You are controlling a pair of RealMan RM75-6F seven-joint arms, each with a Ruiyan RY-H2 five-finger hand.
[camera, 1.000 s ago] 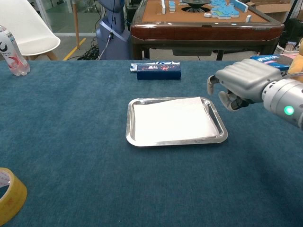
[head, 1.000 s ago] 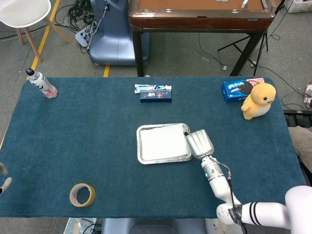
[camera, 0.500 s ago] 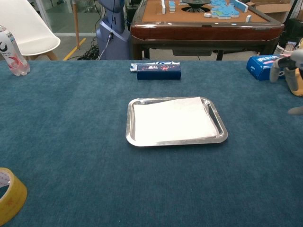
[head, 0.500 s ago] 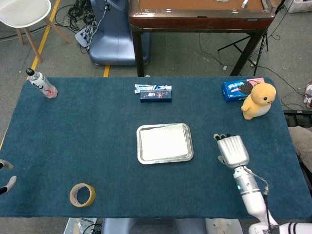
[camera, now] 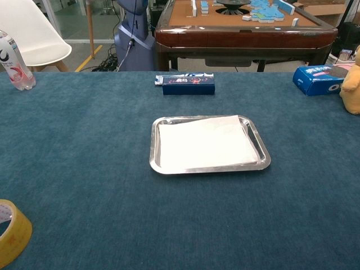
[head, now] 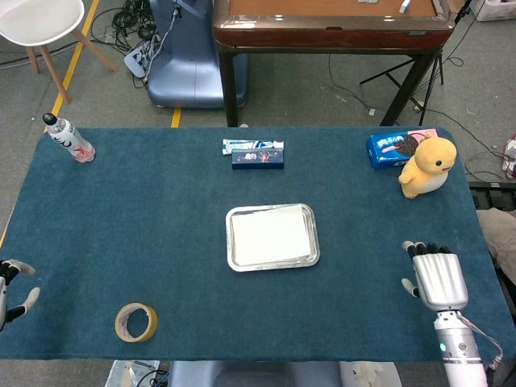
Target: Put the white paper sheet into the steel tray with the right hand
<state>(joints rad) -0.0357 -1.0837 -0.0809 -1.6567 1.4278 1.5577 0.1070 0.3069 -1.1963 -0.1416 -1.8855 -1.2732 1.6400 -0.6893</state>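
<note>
Tabletop with the white paper sheet (head: 271,235) lying flat inside the steel tray (head: 233,264), covering most of the tray floor; in the chest view the sheet (camera: 206,142) reaches nearly to the tray's rim (camera: 153,163) on all sides. The right hand (head: 436,278) hovers over the blue table (head: 145,218) near its front right edge, well apart from the tray, which lies ahead of it and to its left; its fingers are bent downward side by side, and it holds nothing. The left hand (head: 10,282) shows only partly at the frame's edge, empty, its fingers apart. A yellow plush toy (head: 427,165) and a blue biscuit packet (head: 391,148) lie beyond the right hand. A tape roll (head: 135,322) sits near the left hand, a bottle (head: 69,138) well beyond it.
</note>
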